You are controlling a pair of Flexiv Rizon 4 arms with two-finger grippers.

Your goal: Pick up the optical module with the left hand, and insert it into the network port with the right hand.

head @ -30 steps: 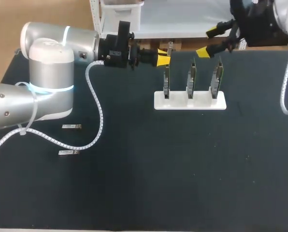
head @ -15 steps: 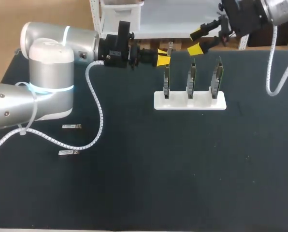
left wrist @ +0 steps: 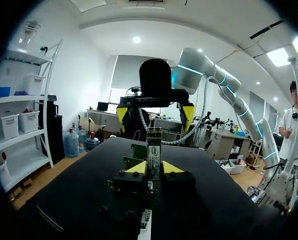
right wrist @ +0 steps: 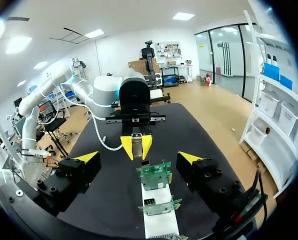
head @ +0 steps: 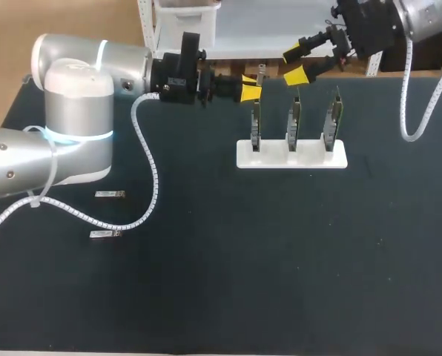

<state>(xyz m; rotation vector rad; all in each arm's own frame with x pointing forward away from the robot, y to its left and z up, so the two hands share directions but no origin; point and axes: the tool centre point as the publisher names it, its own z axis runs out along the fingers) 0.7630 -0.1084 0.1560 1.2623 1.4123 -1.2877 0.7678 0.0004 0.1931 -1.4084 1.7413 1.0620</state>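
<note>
From above and behind, looking steeply down on the dark table [head: 280, 282], taking in the whole scene from well off. From the left wrist, peering out along the left gripper [left wrist: 154, 167], catching the optical module [left wrist: 153, 150] close up and facing the right gripper [left wrist: 155, 112] beyond. From the right wrist, staring back the opposite way over the white stand [right wrist: 156, 220]. Sharing both grippers across all three.

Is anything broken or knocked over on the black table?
Nothing looks wrong. The three green cards stand upright in their white holder, two spare modules lie flat on the table, and the left gripper holds one optical module straight.
</note>
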